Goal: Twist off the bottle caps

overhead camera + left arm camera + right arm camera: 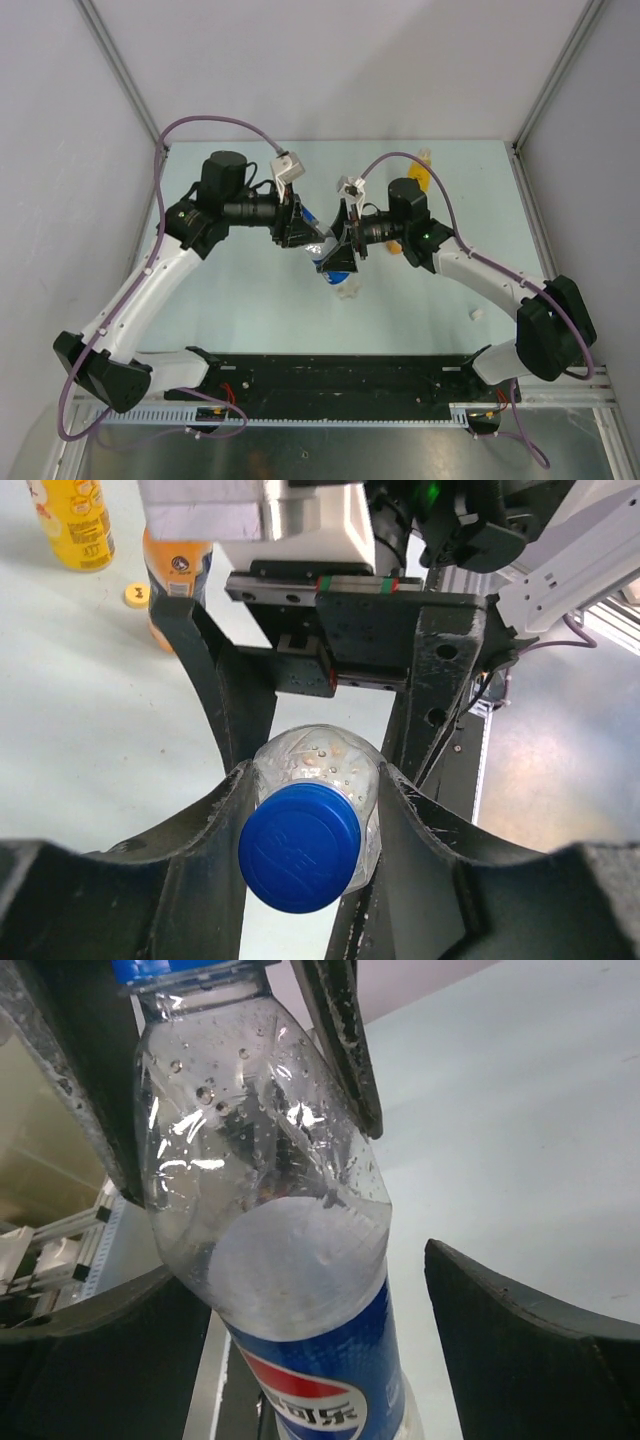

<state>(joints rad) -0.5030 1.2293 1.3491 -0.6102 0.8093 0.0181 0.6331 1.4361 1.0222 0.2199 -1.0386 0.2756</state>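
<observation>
**A:** Left gripper point(315, 785): what has it got?

**B:** It's pinched on the clear water bottle point(270, 1210), at the shoulder right under the blue cap point(300, 847). The cap itself sits free above the fingers, on the bottle's mouth.

**A:** And the right gripper point(305, 1265)?

**B:** Spread. Its jaws bracket the bottle's body lower down, just above the label. One looks to be against the plastic, and the other stands off with a clear gap. Nothing is held there.

**A:** Which way does the bottle run?

**B:** Its long axis goes from the cap, at the left gripper, down through the right jaws toward the near edge of the table point(250, 300). It's tilted, not upright. The left wrist view looks almost straight onto the cap's top.

**A:** So which arm is nearer the cap?

**B:** The left, touching just beneath it. The right is further down the body. My guess is that the right must close on the body first, so the left can shift up onto the cap.

**A:** Anything elsewhere?

**B:** A yellow cap point(137, 595) lies loose on the table near the short orange bottle point(175, 570).
</observation>
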